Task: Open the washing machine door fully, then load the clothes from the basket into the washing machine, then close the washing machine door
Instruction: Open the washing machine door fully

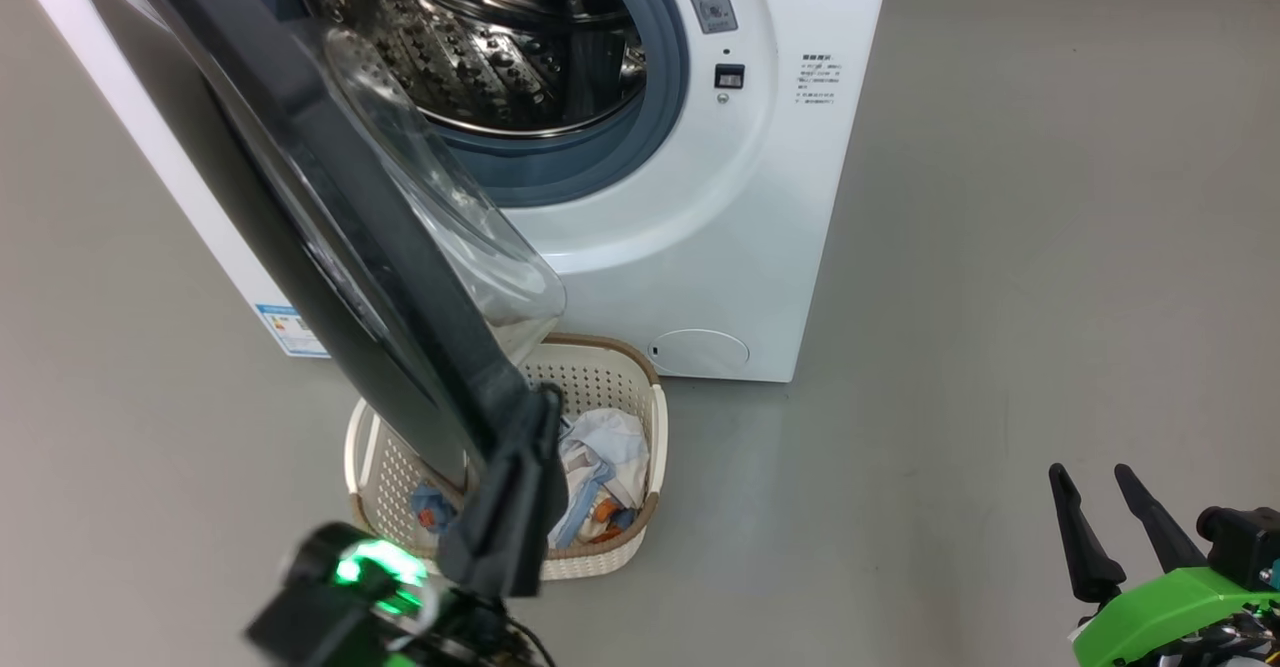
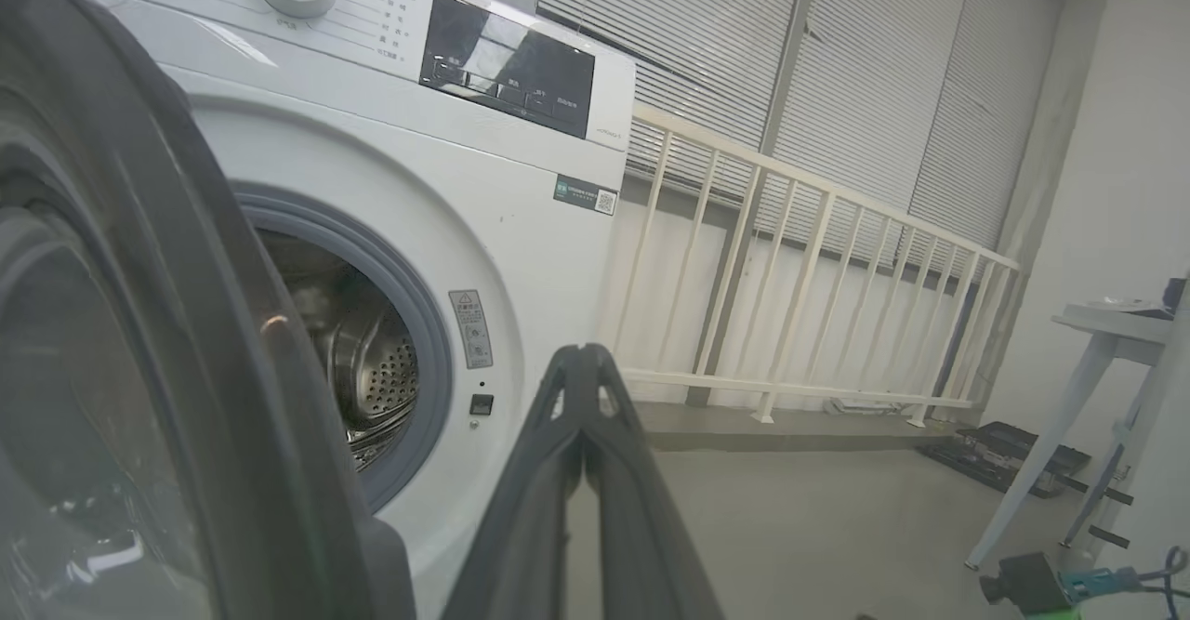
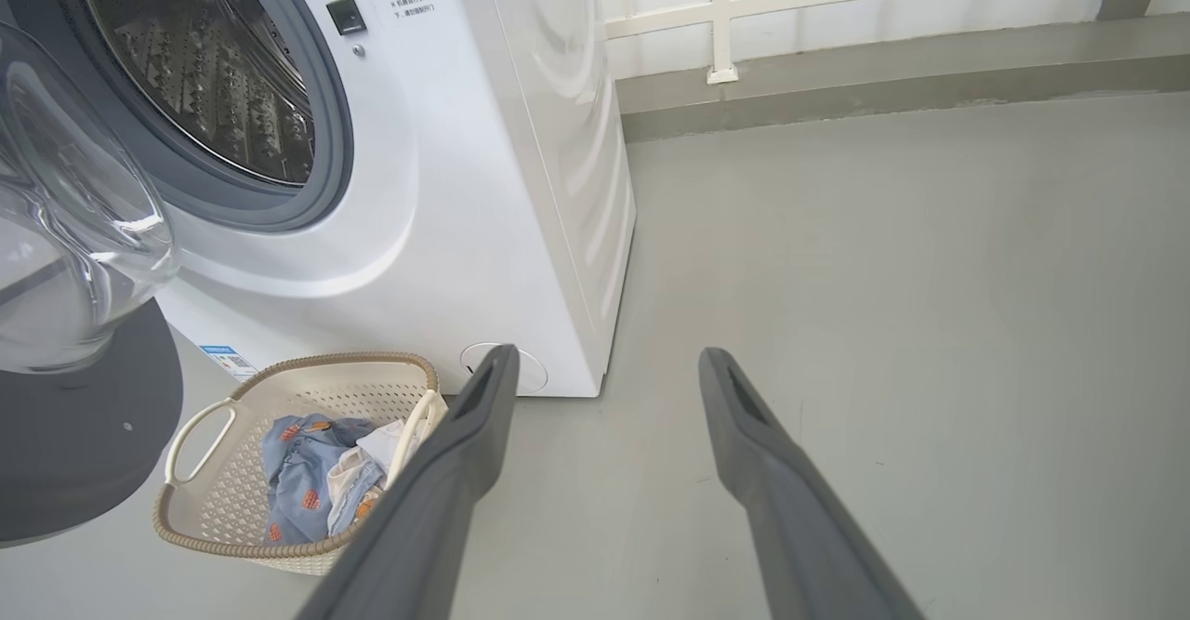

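Clothes [image 3: 302,453] lie heaped in the basket [image 3: 279,362], light blue fabric with orange prints tangled with a white cloth piece. In the right wrist view the basket stands on the grey floor [image 3: 883,276] at the lower left of the frame, just in front of the washing machine [image 3: 437,230]. The washing machine door [image 1: 330,247] is swung out from the opening. In the head view it runs as a dark diagonal from the upper left down to the middle of the frame, its clear glass bowl bulging toward the steel drum [image 1: 470,47] and its lower edge covering part of the basket.

The left gripper [image 1: 545,405] rises from the lower left of the head view with its fingers pressed together and nothing between them. Their tips are at the lower edge of the door's black rim; whether they press on it cannot be told. In the left wrist view they point up the middle of the frame, the rim just to their left.

The right gripper [image 1: 1088,474] hangs at the lower right of the head view, well apart from the basket, its fingers spread wide and empty above the floor. A white railing [image 2: 790,257] crosses the upper right of the left wrist view.
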Robot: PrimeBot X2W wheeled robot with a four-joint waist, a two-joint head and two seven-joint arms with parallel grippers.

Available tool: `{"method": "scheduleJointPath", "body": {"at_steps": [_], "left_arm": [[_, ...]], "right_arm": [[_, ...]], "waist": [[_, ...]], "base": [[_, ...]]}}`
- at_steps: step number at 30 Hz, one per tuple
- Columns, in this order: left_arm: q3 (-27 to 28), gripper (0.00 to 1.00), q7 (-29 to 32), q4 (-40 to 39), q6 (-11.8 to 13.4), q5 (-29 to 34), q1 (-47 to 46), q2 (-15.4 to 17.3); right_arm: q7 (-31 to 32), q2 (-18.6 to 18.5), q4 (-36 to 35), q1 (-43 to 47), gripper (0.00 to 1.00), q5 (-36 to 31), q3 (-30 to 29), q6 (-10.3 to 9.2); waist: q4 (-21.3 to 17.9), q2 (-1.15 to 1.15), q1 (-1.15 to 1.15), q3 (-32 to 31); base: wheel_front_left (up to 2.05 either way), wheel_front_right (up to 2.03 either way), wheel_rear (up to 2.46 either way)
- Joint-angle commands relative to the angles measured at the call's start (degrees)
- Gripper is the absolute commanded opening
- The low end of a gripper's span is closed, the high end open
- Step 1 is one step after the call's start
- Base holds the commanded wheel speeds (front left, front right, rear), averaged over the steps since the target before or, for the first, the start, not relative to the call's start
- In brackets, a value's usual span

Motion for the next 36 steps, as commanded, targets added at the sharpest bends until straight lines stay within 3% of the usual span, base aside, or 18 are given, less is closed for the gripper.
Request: {"method": "scheduleJointPath", "body": {"at_steps": [1,15,36], "left_arm": [[0.49,0.00,0.11,0.70,-0.05,-0.98,-2.28,0.16],[-3.25,0.00,-0.90,21.53,-0.10,-7.10,-8.29,0.14],[-0.92,0.00,-0.95,27.24,-0.15,-10.12,-10.36,0.14]], "right_arm": [[-0.70,-1.11,-1.38,-0.75,1.00,-0.63,1.17,0.17],[-0.70,-1.13,-1.76,-1.35,1.00,-0.70,2.06,0.17],[-0.70,-1.09,-2.60,-1.03,1.00,-0.73,2.03,0.17]], "waist": [[-0.07,0.00,0.00,0.05],[-0.29,0.00,0.00,0.43],[0.84,0.00,0.00,-0.09]], "base": [[0.00,0.00,0.00],[0.00,0.00,0.00],[0.00,0.00,0.00]]}}
